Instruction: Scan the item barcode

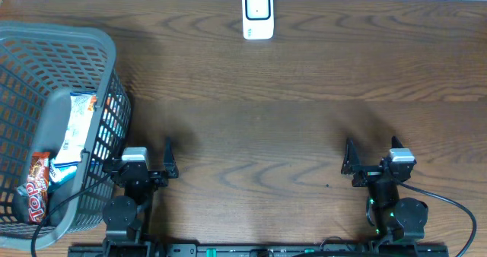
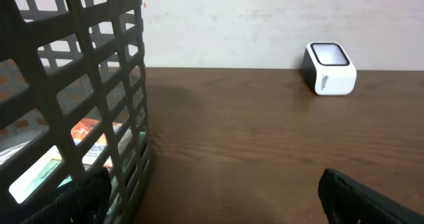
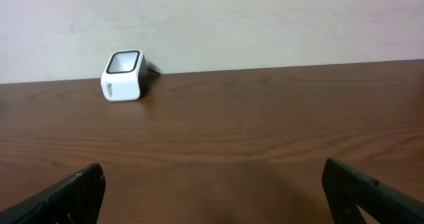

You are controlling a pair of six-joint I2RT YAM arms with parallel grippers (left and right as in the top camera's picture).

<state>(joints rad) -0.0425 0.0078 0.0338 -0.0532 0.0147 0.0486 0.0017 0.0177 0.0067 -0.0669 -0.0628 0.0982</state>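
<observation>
The basket [image 1: 57, 33] at the left of the overhead frame is cut off by the frame's left edge, so its full outline does not show. Through its grey mesh lie the items. A red-brown snack bar [image 1: 36, 190] sits at the lower left, its lettering only partly readable. A white packet [image 1: 78, 128] with blue and orange print leans against the inner wall above it. More wrappers lie between them, too jumbled to tell apart, and no barcode can be made out on any of them.

In the left wrist view the basket wall fills the left third of the frame, with scraps of orange and white packaging showing behind the bars. The left gripper [image 2: 212, 184] stands wide open and holds nothing. Only its dark fingers [image 2: 358, 197] poke in at the bottom corners, and the left one is blurred against the mesh, so whether it touches the basket I cannot tell. The right gripper [image 3: 215, 174] is likewise spread fully and empty, its fingers [image 3: 73, 191] cropped at the lower edge.

The scanner [image 1: 258, 14], a small white box with a dark-rimmed pale window, stands at the top centre of the overhead frame, well apart from the basket and both grippers.

The bench [image 1: 259, 120] is dark brown wood with a strong grain. Behind it runs a plain pale wall [image 3: 265, 18].
</observation>
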